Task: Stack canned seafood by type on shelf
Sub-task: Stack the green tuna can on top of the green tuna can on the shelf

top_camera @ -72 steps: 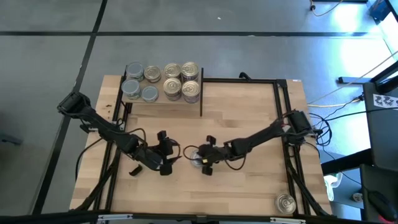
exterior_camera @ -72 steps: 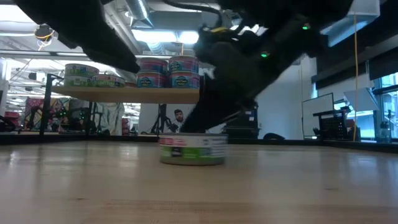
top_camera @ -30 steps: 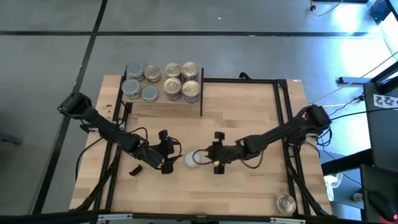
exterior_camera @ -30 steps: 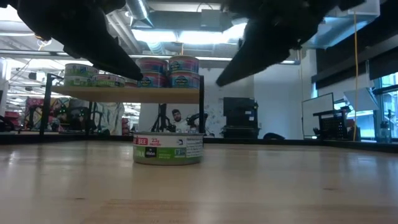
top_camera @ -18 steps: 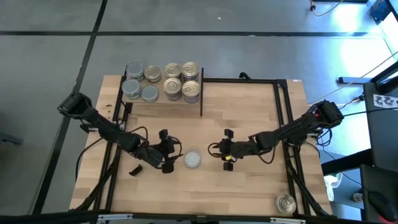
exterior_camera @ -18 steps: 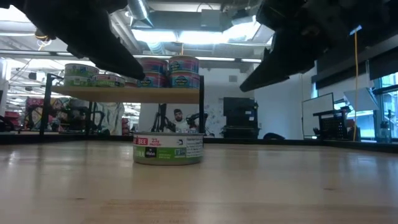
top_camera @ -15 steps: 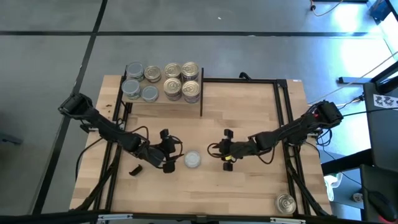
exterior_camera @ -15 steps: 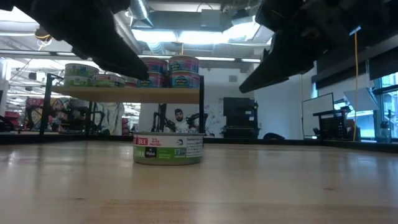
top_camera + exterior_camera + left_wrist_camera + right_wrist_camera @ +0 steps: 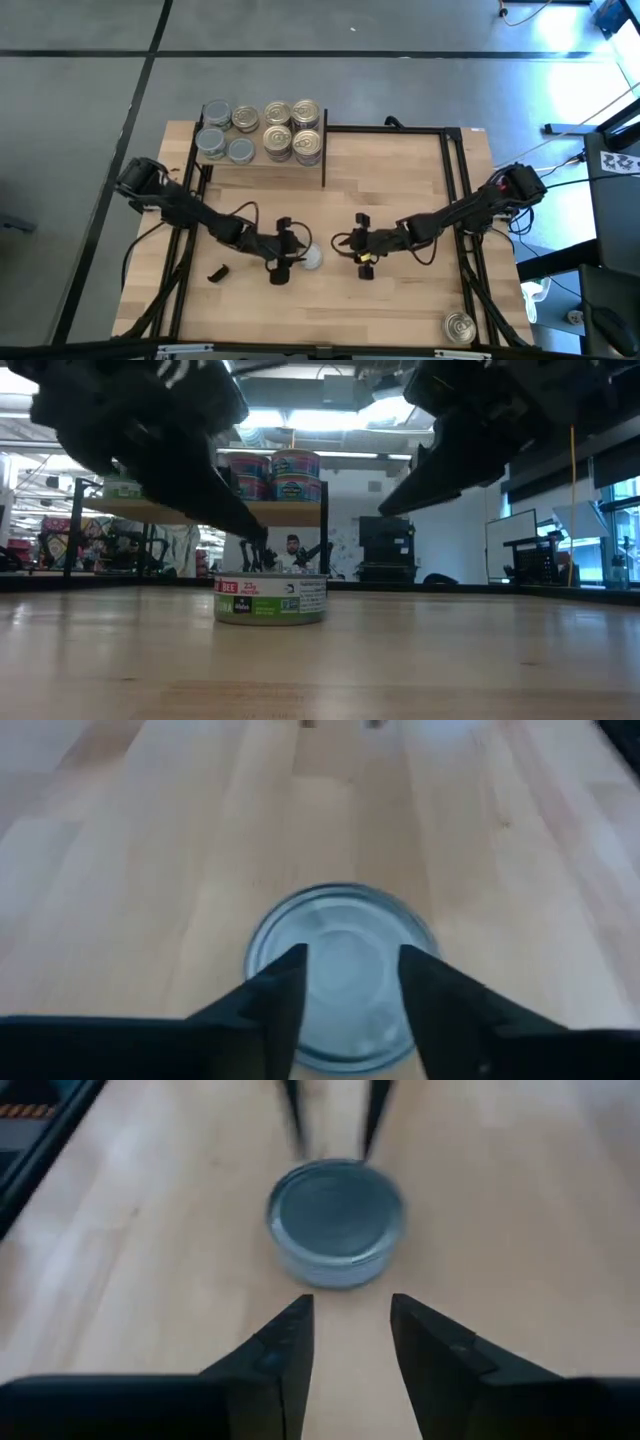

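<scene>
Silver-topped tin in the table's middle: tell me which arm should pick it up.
Left. The left gripper hangs open right over the tin, fingers straddling its top in the left wrist view. The right gripper sits apart, farther from the shelf.

The tin [image 9: 271, 599] in the middle of the bench carries a label reading "BEE" and "23g protein"; its other print is illegible.

Silver-topped tin [image 9: 311, 257] upright mid-table; eight tins [image 9: 262, 130] on shelf [image 9: 268, 163]
</scene>
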`<state>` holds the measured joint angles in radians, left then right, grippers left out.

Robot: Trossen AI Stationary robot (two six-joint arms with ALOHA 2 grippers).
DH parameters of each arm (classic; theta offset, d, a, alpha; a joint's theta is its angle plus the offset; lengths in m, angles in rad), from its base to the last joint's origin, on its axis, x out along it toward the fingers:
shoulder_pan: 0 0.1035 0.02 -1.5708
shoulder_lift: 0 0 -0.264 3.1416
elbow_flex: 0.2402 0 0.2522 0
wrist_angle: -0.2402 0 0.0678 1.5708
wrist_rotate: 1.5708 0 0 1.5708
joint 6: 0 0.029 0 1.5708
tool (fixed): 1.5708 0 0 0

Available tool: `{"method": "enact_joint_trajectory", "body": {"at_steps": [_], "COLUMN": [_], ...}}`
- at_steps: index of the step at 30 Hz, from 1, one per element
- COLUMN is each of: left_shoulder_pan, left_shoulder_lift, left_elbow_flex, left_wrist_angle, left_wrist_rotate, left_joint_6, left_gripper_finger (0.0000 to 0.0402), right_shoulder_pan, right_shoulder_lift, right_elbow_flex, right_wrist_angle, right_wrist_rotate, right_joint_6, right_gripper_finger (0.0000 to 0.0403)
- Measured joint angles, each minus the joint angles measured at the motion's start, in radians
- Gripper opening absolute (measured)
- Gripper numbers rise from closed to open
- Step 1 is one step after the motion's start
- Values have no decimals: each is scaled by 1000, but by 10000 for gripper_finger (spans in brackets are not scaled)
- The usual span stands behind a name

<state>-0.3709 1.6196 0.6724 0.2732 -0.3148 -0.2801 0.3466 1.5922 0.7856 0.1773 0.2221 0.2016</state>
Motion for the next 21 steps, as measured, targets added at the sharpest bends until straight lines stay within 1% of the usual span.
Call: {"method": "enact_joint_trajectory", "body": {"at_steps": [3,6,10,13,17,21], "left_shoulder_pan": [10,12,13,13,21,44], "left_shoulder_lift": [21,38,48,51,56,78], "left_elbow_flex": [0,0,-11,-42,-102,-140], "left_wrist_angle": [11,4,18,80,186,250], "left_wrist_rotate": [19,27,25,25,26,28], "left_joint_6": [21,41,75,108,123,98], "left_gripper_finger": [116,85,60,48,34,21], "right_shoulder_pan": [0,0,0,1,1,1], "right_shoulder_lift": [45,87,129,156,198,253], "right_elbow_flex": [1,1,1,1,25,76], "right_wrist_angle": [64,130,220,277,293,294], "right_wrist_rotate": [-58,-94,-111,-111,-111,-111], "right_joint_6": [-25,-43,-100,-154,-241,-320], "right_gripper_finger": [155,191,243,271,290,293]}}
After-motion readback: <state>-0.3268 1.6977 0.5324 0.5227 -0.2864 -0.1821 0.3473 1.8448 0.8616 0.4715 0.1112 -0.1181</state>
